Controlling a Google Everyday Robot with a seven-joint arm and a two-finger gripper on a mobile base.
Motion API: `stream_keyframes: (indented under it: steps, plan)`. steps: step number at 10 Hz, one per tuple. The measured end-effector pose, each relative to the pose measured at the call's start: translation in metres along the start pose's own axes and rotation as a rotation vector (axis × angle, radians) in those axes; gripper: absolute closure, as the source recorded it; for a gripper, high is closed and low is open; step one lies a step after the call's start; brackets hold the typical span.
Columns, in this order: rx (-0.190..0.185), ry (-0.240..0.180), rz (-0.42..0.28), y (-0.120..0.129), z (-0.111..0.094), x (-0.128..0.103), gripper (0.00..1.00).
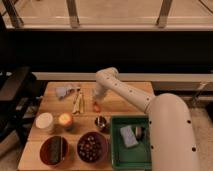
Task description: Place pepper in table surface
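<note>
The small red-orange pepper [96,105] lies on the light wooden table surface [120,107], just right of the pale yellow-green sticks [77,102]. My gripper [97,95] hangs at the end of the white arm directly above the pepper, very close to it. The arm reaches in from the right across the table's back half.
A blue-grey cloth-like item [64,91] lies at the back left. A white cup [44,121], a round orange-yellow fruit [65,120], a small metal cup [101,123], two dark bowls [92,147] and a green tray [118,155] fill the front.
</note>
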Motion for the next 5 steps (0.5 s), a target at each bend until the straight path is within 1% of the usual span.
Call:
stream_keyframes:
  steps: [2, 3, 5]
  plan:
    - [-0.006, -0.009, 0.022, 0.0036, 0.0066, -0.0036, 1.0]
    - [-0.003, -0.004, 0.027, 0.0041, 0.0102, -0.0043, 1.0]
    - [-0.004, -0.007, 0.024, 0.0031, 0.0087, -0.005, 1.0]
